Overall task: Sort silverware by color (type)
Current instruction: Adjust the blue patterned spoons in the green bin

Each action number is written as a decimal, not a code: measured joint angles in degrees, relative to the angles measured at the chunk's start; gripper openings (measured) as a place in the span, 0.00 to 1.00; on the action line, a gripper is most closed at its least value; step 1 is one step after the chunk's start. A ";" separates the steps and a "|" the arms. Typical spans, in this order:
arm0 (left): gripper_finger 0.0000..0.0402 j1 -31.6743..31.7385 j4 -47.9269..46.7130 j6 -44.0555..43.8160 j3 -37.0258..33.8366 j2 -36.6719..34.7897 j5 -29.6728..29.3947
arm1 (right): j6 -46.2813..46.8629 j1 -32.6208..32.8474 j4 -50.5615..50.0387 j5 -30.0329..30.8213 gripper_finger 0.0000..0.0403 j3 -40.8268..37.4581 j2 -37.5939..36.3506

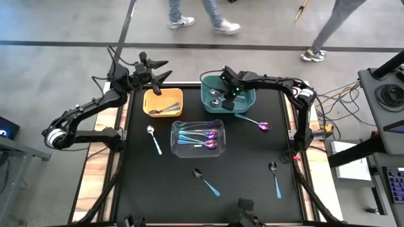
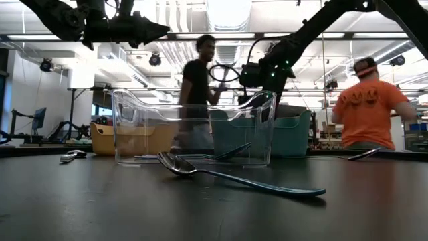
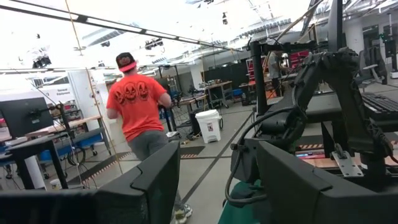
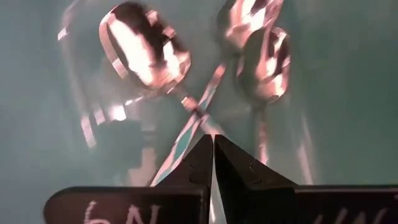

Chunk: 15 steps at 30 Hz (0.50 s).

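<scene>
My right gripper (image 1: 226, 93) reaches down into the teal bin (image 1: 249, 102), shut. Its fingertips (image 4: 214, 138) stand right over the crossed handles of the spoons (image 4: 146, 53) lying on the bin's floor. The yellow bin (image 1: 151, 101) holds spoons (image 1: 165, 110), and the clear bin (image 1: 178, 140) holds purple-pink spoons (image 1: 211, 135). Loose spoons lie flat on the black mat: a silver one (image 1: 153, 139), a purple one (image 1: 255, 122) and two dark ones (image 1: 205, 180) (image 1: 275, 178). My left gripper (image 1: 158, 68) hovers open above the yellow bin's far side. My right gripper's shut fingertips come slanting down from above and meet at a spoon's thin handle (image 4: 202, 118), where it crosses a teal handle. I cannot tell whether they touch or pinch it; the fingers hide that spot. The spoon lies on the bin's floor.
The three bins stand close together at the mat's far middle. People move in the room beyond the table's far edge. Bare mat lies between the loose spoons toward the near edge.
</scene>
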 joint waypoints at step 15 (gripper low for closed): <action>0.48 -0.01 -0.35 -0.02 0.00 0.00 0.04 | 0.97 -0.06 1.54 2.46 0.02 -1.67 -0.52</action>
